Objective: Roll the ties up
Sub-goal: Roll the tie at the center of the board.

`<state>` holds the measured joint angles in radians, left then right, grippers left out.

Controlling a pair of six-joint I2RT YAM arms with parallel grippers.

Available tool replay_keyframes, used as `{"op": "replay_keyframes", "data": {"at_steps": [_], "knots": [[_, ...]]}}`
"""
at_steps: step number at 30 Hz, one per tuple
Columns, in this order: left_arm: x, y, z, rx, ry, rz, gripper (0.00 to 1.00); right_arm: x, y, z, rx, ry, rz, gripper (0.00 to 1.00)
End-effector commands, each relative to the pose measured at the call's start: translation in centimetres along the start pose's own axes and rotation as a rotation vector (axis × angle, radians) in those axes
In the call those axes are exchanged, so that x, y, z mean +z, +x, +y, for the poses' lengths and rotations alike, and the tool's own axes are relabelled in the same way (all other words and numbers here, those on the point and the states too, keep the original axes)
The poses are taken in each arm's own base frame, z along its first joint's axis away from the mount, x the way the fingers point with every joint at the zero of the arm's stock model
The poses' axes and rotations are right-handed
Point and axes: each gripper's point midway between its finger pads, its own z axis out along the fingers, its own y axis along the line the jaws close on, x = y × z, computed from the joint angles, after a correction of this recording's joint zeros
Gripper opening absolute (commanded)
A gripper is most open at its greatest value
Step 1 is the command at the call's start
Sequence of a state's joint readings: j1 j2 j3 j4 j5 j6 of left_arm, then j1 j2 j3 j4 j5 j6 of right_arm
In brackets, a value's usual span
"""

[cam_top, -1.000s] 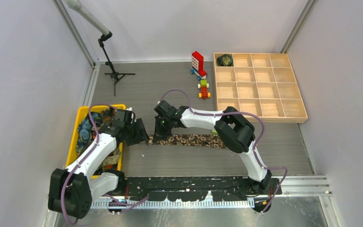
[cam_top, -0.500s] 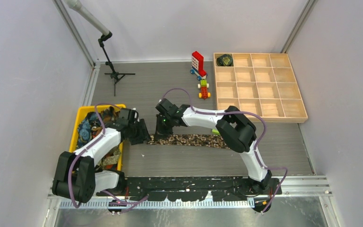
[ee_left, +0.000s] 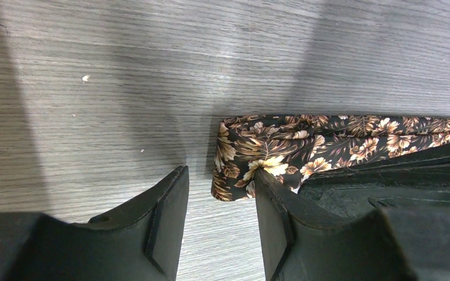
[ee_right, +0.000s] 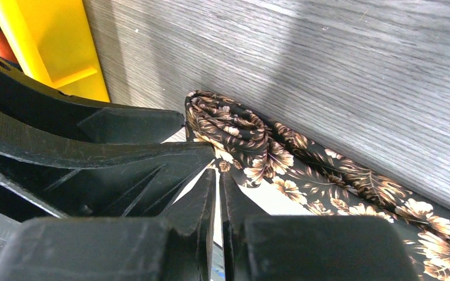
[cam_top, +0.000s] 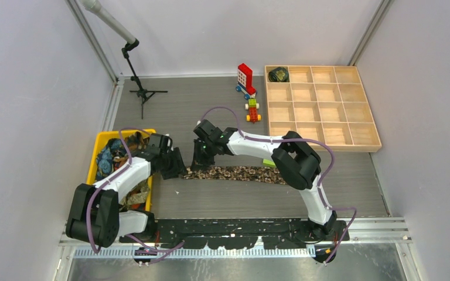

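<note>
Rolling looked barely begun: the closed right gripper (ee_right: pixel 217 170) touched the folded end of the tie (ee_left: pixel 304 140), which the open left gripper (ee_left: pixel 221 171), just beside it, needed to grip and turn over.

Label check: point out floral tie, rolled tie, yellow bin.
floral tie (cam_top: pixel 234 173), top view, middle of the flat strip.
rolled tie (cam_top: pixel 279 74), top view, centre of the bundle.
yellow bin (cam_top: pixel 102 136), top view, far left corner of rim.

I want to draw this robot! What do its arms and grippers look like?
The left arm and right arm are white tubes with chunky black joints. A purple cable loops along each. The left gripper and right gripper are black, each with two wedge-shaped fingers.
</note>
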<state>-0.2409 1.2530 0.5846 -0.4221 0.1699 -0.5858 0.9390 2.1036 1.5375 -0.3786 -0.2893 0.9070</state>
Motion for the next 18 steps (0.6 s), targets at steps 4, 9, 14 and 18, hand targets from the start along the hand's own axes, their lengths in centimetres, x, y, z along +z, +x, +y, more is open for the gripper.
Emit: {"op": "replay_keyframes", "data": {"at_steps": [4,9,14,18], "knots": [[0.0,-0.8,-0.5,0.024,0.021,-0.028,0.46,-1.9,-1.2,1.5,-0.036,-0.029,-0.049,0.12],[0.0,-0.8,-0.4,0.024,0.021,-0.028,0.46,-1.4,-1.1,0.3,-0.032,0.004,-0.052,0.12],[0.0,-0.8,-0.5,0.026,0.026,-0.027,0.46,-0.6,-0.7,-0.5,-0.027,0.022,-0.036,0.12],[-0.3,-0.9,-0.8,0.035,0.040,-0.040,0.46,-0.1,-0.5,-1.1,-0.026,0.034,-0.025,0.12]]}}
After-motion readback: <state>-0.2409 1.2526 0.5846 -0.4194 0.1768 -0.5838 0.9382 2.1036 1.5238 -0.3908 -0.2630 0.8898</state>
